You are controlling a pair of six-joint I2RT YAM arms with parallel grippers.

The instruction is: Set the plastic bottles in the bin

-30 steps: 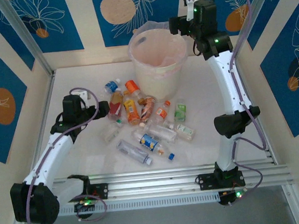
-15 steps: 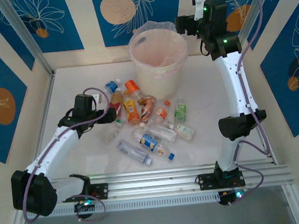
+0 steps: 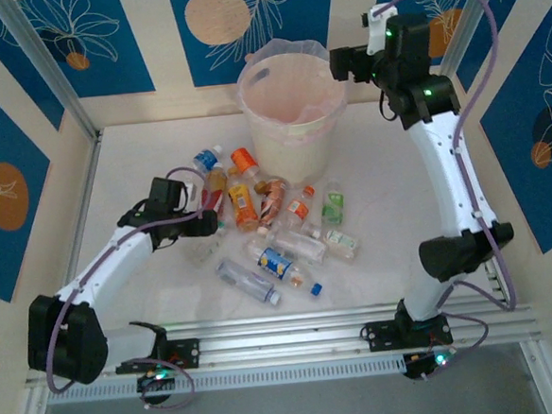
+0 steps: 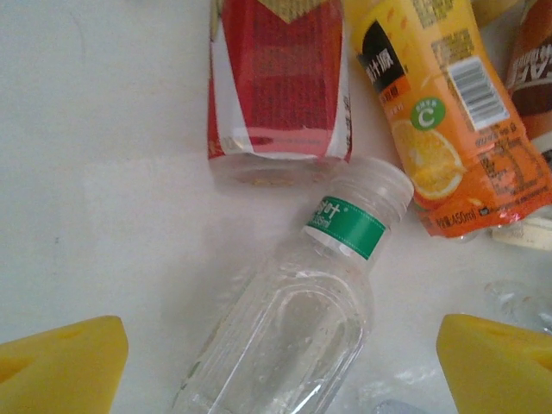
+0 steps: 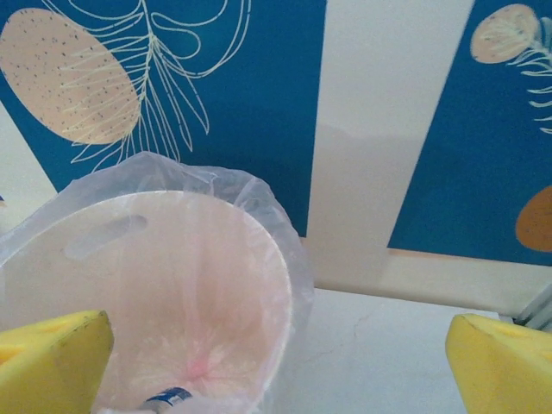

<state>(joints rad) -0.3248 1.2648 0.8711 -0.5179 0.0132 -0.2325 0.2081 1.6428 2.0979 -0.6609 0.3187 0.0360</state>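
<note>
White worktop (image 3: pixel 131 170); blue wall panels (image 3: pixel 305 15) with pale leaf outlines and orange ovals stand behind it; a ribbed aluminium rail (image 3: pixel 295 336) runs along its near edge.

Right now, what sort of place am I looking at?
Probably a robot test cell, not a home: printed blue wall panels on an aluminium frame, left arm and right arm bolted to a rail, and plastic bottles scattered beside a lined bin.

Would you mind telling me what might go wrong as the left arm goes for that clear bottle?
The clear bottle lies slanted between the open fingers of the left gripper, so it may roll or pivot out on closing. Its neck sits close to the red-labelled bottle and the orange bottle; a drifting finger might nudge those.
</note>
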